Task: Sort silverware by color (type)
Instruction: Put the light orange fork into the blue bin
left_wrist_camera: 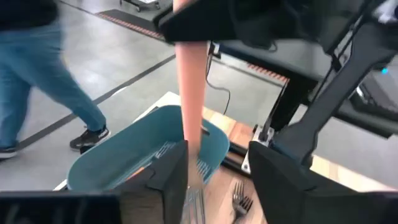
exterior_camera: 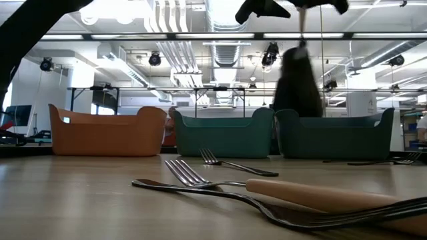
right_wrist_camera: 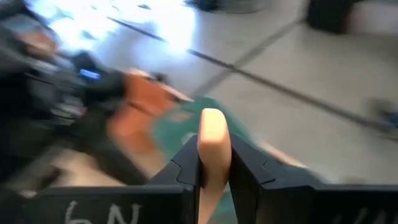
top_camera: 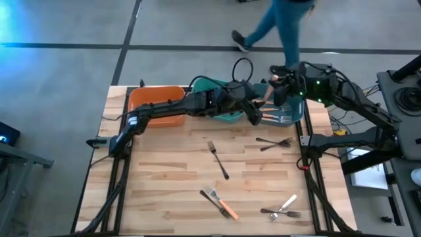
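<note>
An orange-handled fork [left_wrist_camera: 191,81] is lifted above the teal bin [top_camera: 293,113], between my two grippers. My right gripper [right_wrist_camera: 213,163] is shut on its handle and sits over the far right of the table [top_camera: 284,89]. My left gripper [left_wrist_camera: 217,180] is open and reaches over the bins from the left [top_camera: 253,115]. Its fingers stand on either side of the fork's tine end [left_wrist_camera: 194,198]. More forks lie inside the teal bin [left_wrist_camera: 165,149]. Loose forks rest flat on the table: a black-handled one [top_camera: 218,160], a crossed pair with an orange handle [top_camera: 220,203], and a white-handled one [top_camera: 284,207]. My right gripper pinches the orange handle between its two fingers near the free end, and the rounded tip [right_wrist_camera: 211,121] sticks out past the fingertips. The fork is lifted clear, and its tines reach down between my left fingers. My left gripper: I cannot tell whether one finger [left_wrist_camera: 171,177] touches the fork's neck.
Three bins stand in a row along the far edge: orange [top_camera: 154,99], green [top_camera: 217,85] and teal. Dark forks [top_camera: 273,141] lie near the right edge. A person in blue jeans [top_camera: 283,26] walks past beyond the far edge. Bare wood [top_camera: 164,171] lies left of the loose forks.
</note>
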You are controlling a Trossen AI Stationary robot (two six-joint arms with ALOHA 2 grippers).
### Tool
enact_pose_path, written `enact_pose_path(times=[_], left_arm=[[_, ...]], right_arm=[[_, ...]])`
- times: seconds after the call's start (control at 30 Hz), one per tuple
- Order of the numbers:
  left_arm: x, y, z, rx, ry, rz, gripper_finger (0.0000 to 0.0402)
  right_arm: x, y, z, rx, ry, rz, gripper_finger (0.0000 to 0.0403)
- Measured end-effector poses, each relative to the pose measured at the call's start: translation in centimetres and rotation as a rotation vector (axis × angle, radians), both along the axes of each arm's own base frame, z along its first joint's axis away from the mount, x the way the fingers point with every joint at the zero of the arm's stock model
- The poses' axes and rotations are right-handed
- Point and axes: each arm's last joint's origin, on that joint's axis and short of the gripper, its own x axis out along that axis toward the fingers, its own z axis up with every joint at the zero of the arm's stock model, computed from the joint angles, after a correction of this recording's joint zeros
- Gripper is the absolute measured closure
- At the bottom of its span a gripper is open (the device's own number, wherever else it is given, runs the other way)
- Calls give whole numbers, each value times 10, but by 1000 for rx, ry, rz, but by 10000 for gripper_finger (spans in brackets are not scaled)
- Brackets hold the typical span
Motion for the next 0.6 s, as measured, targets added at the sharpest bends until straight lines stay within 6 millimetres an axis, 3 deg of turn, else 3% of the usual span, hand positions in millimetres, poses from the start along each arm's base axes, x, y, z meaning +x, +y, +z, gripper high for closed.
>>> enact_pose_path(times=[0.23, 0.6], left_arm=[[-11, -2, 7, -25, 45, -50, 222], [-31, -18, 20, -55, 106, -69, 247]], right_arm=[[-10, -5, -12, -138, 350, -158, 363], [25, -43, -85, -77, 818, -88, 363]])
